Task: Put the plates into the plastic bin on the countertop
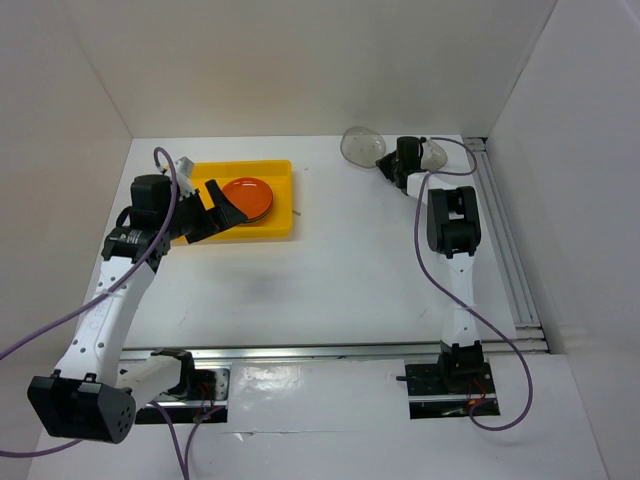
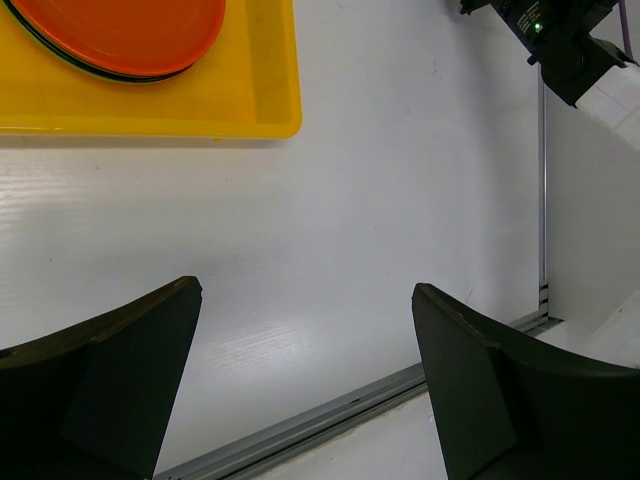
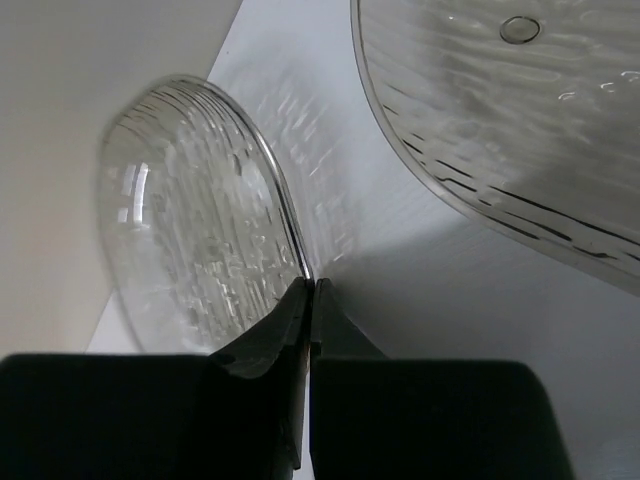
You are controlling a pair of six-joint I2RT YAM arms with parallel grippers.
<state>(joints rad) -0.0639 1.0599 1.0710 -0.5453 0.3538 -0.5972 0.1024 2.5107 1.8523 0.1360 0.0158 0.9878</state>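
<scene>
The yellow plastic bin [image 1: 280,175] sits at the far left of the white countertop [image 1: 340,270]. It holds a stack of plates with an orange plate [image 1: 247,194] on top. In the left wrist view the bin [image 2: 250,100] and the orange plate [image 2: 120,30] show, with a dark plate edge under it. My left gripper [image 1: 225,217] is open and empty over the bin's near edge, also seen in the left wrist view [image 2: 305,300]. My right gripper [image 1: 386,165] is shut on the rim of a tilted translucent grey plate [image 1: 362,145] [image 3: 200,220]. A second translucent plate [image 1: 434,152] [image 3: 520,120] lies beside it.
White walls close the left, back and right sides. A metal rail [image 1: 330,352] runs along the front edge, also seen in the left wrist view [image 2: 350,410]. Another rail [image 1: 505,240] runs down the right side. Part of the right arm shows in the left wrist view.
</scene>
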